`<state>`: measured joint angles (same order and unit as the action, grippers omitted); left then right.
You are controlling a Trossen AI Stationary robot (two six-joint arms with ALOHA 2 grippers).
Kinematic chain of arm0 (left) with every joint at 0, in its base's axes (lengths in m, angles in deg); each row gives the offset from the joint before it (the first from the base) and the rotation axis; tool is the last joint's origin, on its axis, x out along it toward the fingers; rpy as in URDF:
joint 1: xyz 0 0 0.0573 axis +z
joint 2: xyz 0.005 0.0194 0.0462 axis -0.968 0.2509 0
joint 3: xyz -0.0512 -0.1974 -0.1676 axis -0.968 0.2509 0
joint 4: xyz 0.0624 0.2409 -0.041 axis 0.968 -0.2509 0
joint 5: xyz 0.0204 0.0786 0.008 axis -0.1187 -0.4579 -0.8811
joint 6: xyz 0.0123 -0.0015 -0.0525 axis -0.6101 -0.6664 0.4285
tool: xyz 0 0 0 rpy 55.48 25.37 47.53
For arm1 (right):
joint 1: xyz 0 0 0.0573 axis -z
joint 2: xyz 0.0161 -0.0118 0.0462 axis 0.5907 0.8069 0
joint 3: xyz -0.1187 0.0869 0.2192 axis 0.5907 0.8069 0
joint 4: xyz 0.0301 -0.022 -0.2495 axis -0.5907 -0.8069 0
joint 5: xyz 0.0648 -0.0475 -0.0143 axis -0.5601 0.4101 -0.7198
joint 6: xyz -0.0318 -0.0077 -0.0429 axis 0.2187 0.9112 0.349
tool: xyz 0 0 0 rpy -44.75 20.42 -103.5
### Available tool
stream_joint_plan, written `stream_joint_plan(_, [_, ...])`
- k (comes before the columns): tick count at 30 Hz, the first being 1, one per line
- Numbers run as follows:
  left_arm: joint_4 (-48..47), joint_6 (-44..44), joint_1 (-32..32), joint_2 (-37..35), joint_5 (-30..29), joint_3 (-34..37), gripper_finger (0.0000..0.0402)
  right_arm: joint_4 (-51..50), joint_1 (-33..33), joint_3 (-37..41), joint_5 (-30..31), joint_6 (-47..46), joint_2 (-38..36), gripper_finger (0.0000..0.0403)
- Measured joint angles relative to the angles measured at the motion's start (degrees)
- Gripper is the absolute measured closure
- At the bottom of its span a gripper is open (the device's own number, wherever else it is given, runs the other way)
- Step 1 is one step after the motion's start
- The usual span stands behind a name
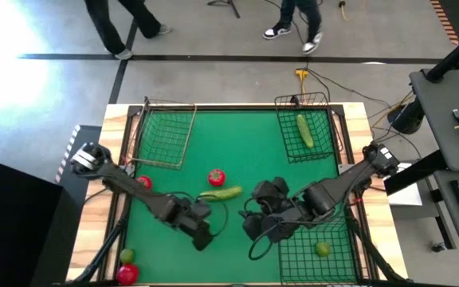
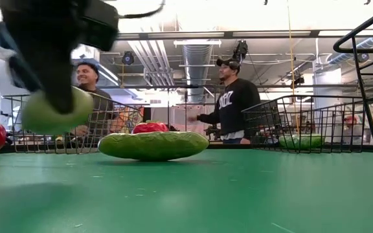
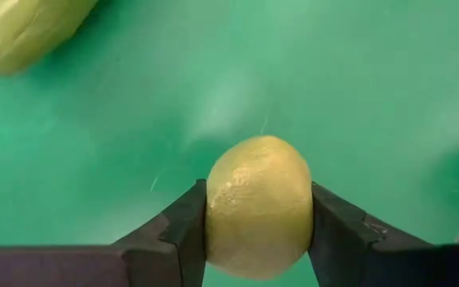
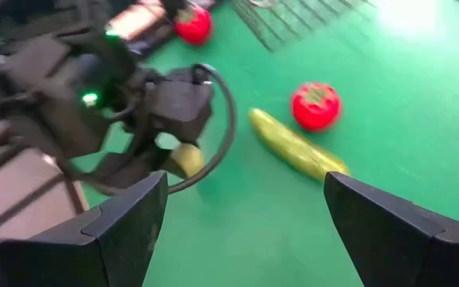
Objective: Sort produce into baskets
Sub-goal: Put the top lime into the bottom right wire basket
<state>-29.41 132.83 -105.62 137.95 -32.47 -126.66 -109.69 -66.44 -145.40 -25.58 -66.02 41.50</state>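
Overhead, left jaws [image 3: 257,239] pinch a lime [image 3: 259,206] above green mat [image 1: 245,143]; right jaws [image 4: 241,231] spread.

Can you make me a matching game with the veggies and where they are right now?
Things:
1. lime
2. cucumber at the far right
3. cucumber in the middle
4. second lime

Places:
A. lying on the bare green mat next to a tomato
B. inside the near right basket
C. squeezed in the left hand
D. inside the far right basket

Pairs: 1-C, 2-D, 3-A, 4-B
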Motion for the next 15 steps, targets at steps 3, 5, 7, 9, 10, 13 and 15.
stream_joint_plan(3, [0.26, -3.82, 1.42, 3.37, 1.2, -2.49, 0.0249, -2.48, -1.2, -0.01, -0.06, -2.25, 0.0, 0.0074])
stream_joint_plan(5, [0.52, -5.68, 2.66, 5.72, 2.7, -3.65, 0.0248, -2.66, -2.14, 0.66, -0.56, -3.09, 0.0, 0.0076])
stream_joint_plan(7, [0.52, -6.0, 3.97, 7.69, 3.49, -4.01, 0.0248, -2.61, -3.04, 1.0, -2.97, -3.16, 0.04, 0.0076])
stream_joint_plan(9, [1.17, -5.96, 5.11, 8.89, 3.86, -4.13, 0.0248, -2.6, -3.5, 1.48, -6.38, -2.89, 0.04, 0.0076])
stream_joint_plan(10, [2.0, -5.96, 5.56, 9.04, 3.62, -4.1, 0.0247, -2.63, -3.66, 1.78, -8.12, -3.22, 0.04, 0.0076])
stream_joint_plan(13, [3.13, -6.76, 6.3, 9.08, 2.21, -3.76, 0.0244, -2.66, -3.85, 2.33, -10.92, -4.57, 0.09, 0.0074])
stream_joint_plan(15, [3.12, -8.34, 6.32, 8.96, 0.02, -3.71, 0.0238, -2.11, -3.92, 2.34, -10.78, -5.09, 0.09, 0.0074])
